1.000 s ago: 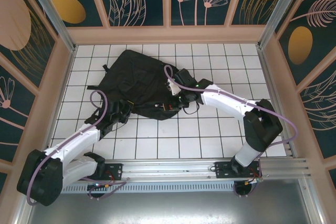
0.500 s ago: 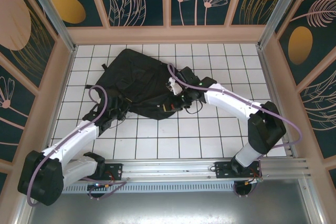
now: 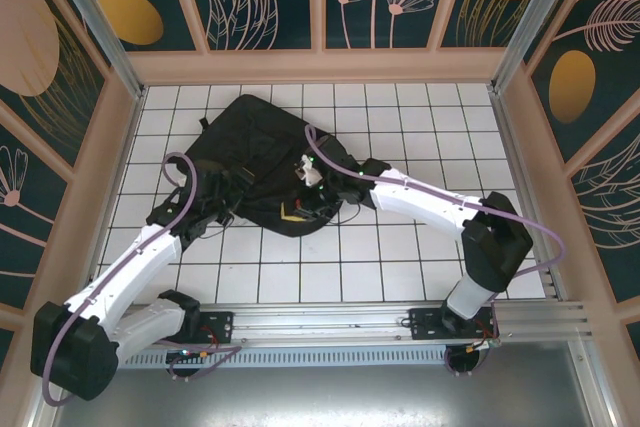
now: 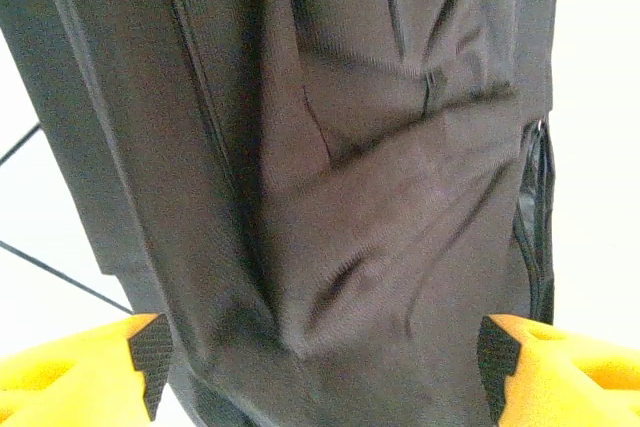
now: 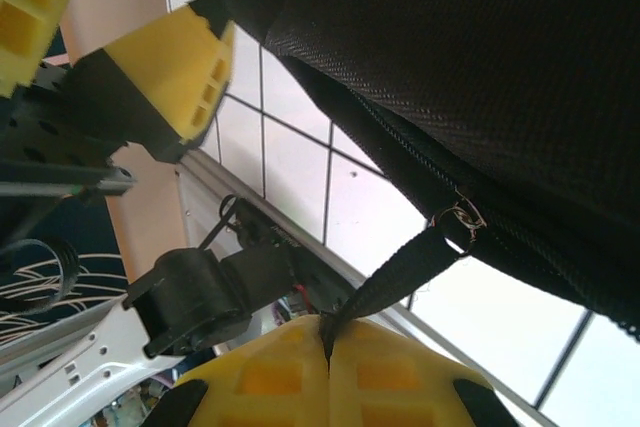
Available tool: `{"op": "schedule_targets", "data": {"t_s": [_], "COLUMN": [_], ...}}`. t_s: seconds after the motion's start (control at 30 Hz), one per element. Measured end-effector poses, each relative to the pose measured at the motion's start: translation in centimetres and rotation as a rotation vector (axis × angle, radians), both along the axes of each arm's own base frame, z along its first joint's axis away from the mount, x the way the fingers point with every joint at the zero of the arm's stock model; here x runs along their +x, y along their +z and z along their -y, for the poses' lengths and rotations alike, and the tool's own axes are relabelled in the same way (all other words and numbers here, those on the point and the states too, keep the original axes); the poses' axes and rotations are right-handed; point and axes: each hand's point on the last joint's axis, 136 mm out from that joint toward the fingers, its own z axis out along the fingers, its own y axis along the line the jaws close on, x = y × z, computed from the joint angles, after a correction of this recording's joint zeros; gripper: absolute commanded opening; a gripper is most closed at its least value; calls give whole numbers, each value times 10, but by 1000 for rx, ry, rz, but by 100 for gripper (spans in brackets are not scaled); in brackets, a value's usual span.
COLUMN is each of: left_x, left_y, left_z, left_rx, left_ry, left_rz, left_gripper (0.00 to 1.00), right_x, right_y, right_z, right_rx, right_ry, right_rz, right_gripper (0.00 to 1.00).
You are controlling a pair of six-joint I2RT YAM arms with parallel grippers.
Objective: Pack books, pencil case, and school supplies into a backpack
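White-tiled bench [image 3: 400,267], patterned walls on three sides.

Right tool [image 5: 330,342]: fingers pressed together on a black zip strap [image 5: 395,272]. The strap runs taut up to a metal ring [image 5: 462,217] on the zip line of the backpack [image 3: 250,142].

Left tool [image 4: 320,372]: fingers spread wide, nothing pinched. Black fabric lies straight ahead of it and between the two tips; cannot tell whether it touches.

Overhead view: left tool at the pack's near-left edge, right tool at its near-right edge. Both are at the pack, but only the right has hold.

Pack lies flat, long axis running far to near, leaning a little rightward at the near end.

Judgement: the coming move turns on the strap pulling along the zip line, with the left tool placed to pin the fabric.

Pack looks limp, creased and coarse-woven; a side zip shows in the left wrist view.
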Motion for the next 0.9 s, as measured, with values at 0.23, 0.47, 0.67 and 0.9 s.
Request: {"op": "schedule_targets", "data": {"t_s": [0.23, 0.47, 0.67, 0.9], "left_x": [-18, -31, -28, -20], "left_y": [-14, -32, -42, -58], "left_z": [28, 29, 30, 26], "left_rx": [-95, -139, -140, -85], "left_ry": [-18, 17, 37, 57], "left_rz": [-117, -194, -215, -230], "left_gripper": [82, 80, 62, 15], "right_x": [1, 6, 2, -1], "right_y": [5, 3, 4, -9], "right_z": [-8, -7, -10, -3], "right_rx": [24, 15, 18, -64], "right_ry": [-35, -56, -47, 1], "right_rz": [-20, -7, -5, 20], "right_gripper": [0, 0, 0, 0]}}
